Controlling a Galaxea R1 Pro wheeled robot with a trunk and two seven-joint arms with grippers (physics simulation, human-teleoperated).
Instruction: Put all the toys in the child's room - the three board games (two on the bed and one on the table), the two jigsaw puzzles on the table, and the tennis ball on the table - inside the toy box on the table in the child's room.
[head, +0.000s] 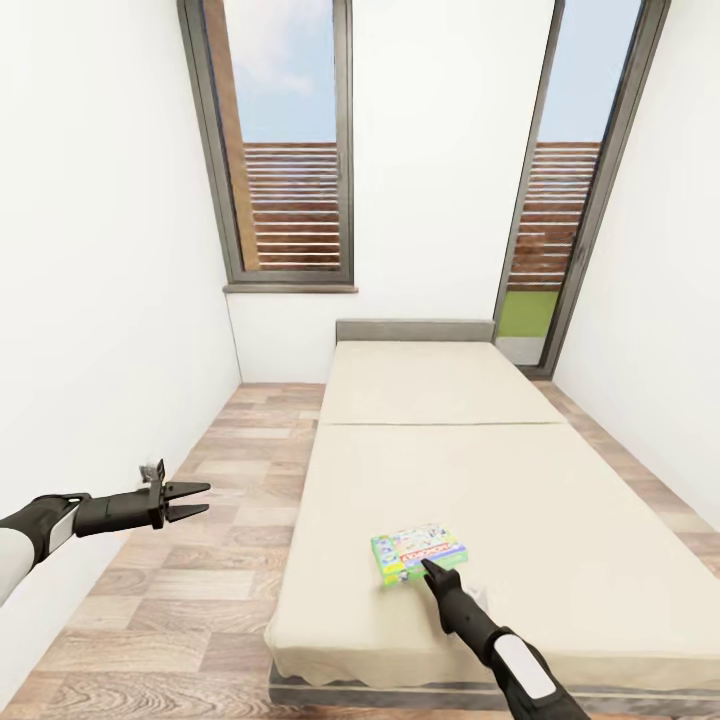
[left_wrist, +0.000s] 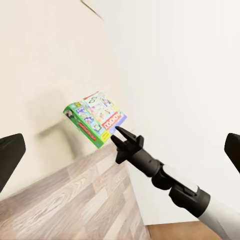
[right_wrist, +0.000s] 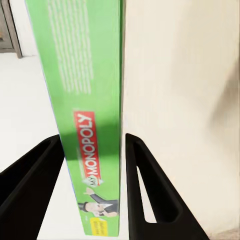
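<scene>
One board game, two arms at the bed.

Left gripper hovers over the wood floor beside the bed, fingers wide open, holding nothing. Above the mattress near the foot end hangs the board game; the right gripper grips its green edge between its fingers.
</scene>
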